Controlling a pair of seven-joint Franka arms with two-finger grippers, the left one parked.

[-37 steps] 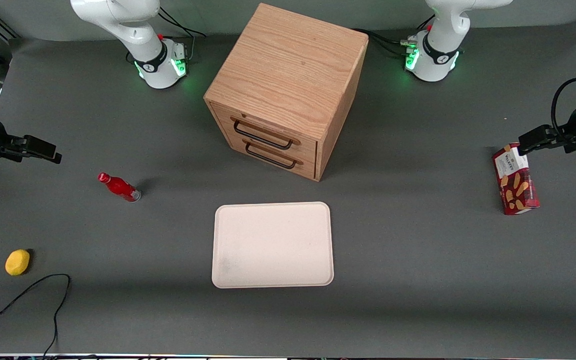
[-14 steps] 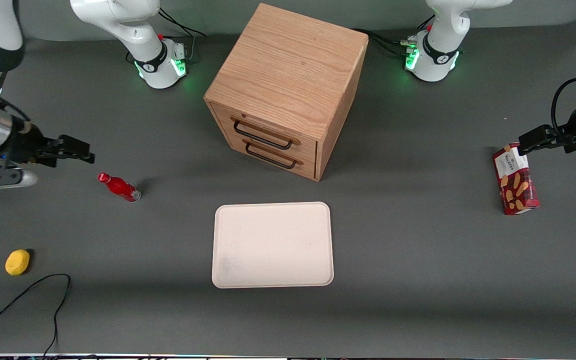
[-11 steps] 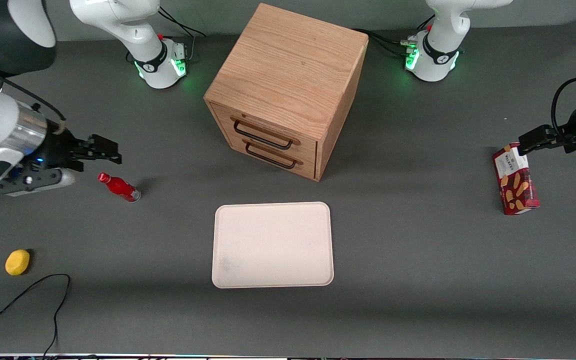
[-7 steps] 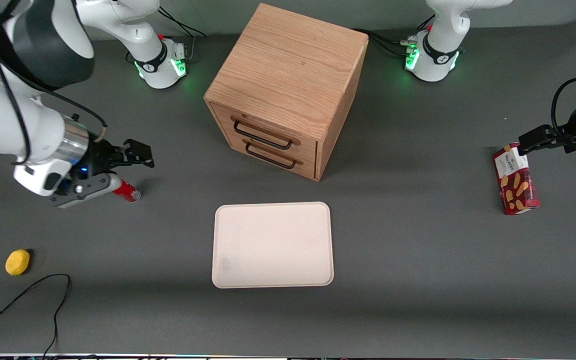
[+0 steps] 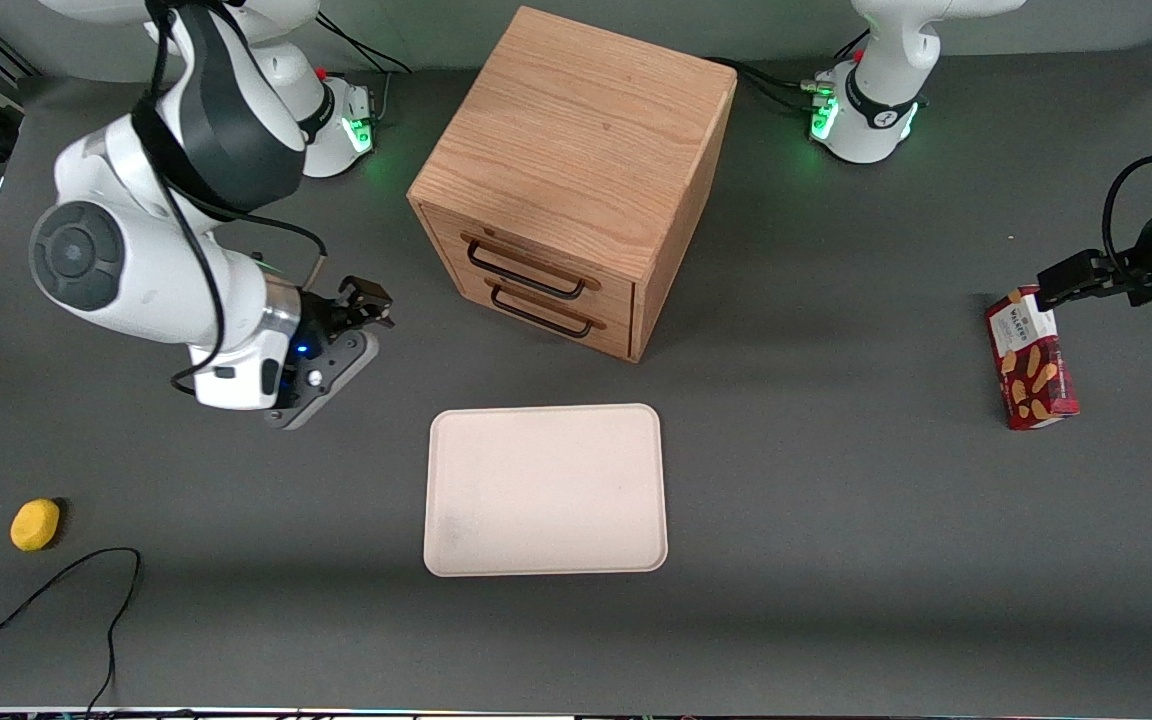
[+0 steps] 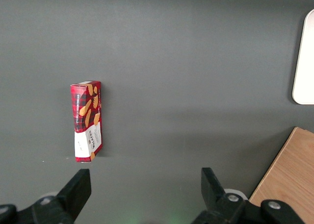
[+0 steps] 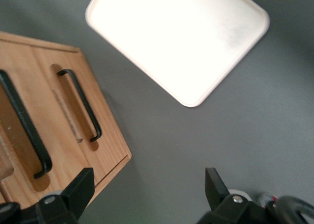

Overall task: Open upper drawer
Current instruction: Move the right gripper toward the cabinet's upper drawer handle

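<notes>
In the front view, your gripper (image 5: 368,304) hovers left of centre, fingers spread and holding nothing, clear of the cabinet (image 5: 576,150), whose upper drawer (image 5: 533,269) sits shut at mid-frame above the lower drawer (image 5: 546,312). In the right wrist view, you see both black handles and the cream tray (image 7: 181,37).

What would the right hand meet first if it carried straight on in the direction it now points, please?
That is unclear; the open hand is over bare table, with the oak cabinet's drawer fronts off to the side, and whether it would reach the table top, the upper drawer or the lower one can't be told from these views.
</notes>
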